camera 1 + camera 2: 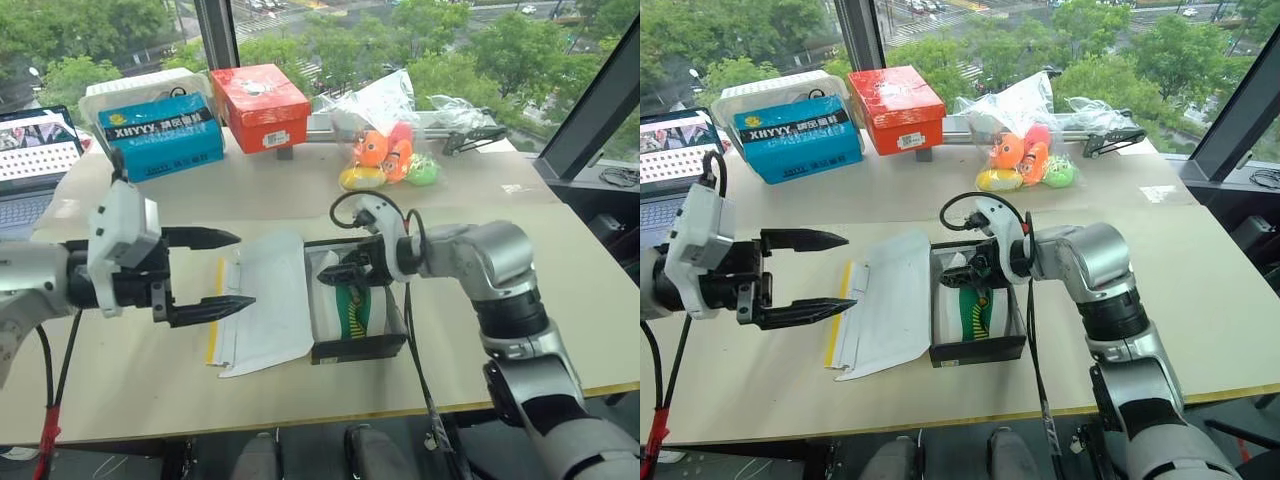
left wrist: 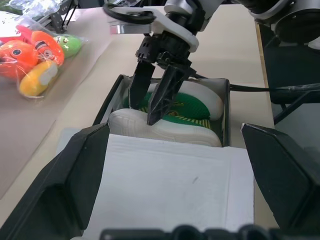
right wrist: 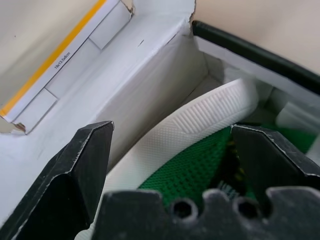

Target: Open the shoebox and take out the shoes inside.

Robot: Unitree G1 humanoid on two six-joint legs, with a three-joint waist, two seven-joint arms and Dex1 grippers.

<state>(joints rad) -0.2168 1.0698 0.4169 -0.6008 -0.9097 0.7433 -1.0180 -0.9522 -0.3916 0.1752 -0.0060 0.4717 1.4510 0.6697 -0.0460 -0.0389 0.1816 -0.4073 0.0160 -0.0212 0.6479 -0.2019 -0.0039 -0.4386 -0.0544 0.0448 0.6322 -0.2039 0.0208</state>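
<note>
Green knit shoes (image 1: 352, 308) with white soles lie in the open shoebox (image 1: 355, 345) at the centre of the frame, its white lid flapped out flat to the left on the surface (image 1: 300, 190). My right hand (image 1: 338, 274) dips into the box with fingers spread over one shoe, holding nothing. My left hand (image 1: 228, 270) hovers at centre left above the lid, fingers wide apart and empty.

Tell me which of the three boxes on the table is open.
The shoebox nearest the robot: its lid is folded flat toward the left gripper, showing green shoes inside. The red box and blue box at the far edge are shut.
</note>
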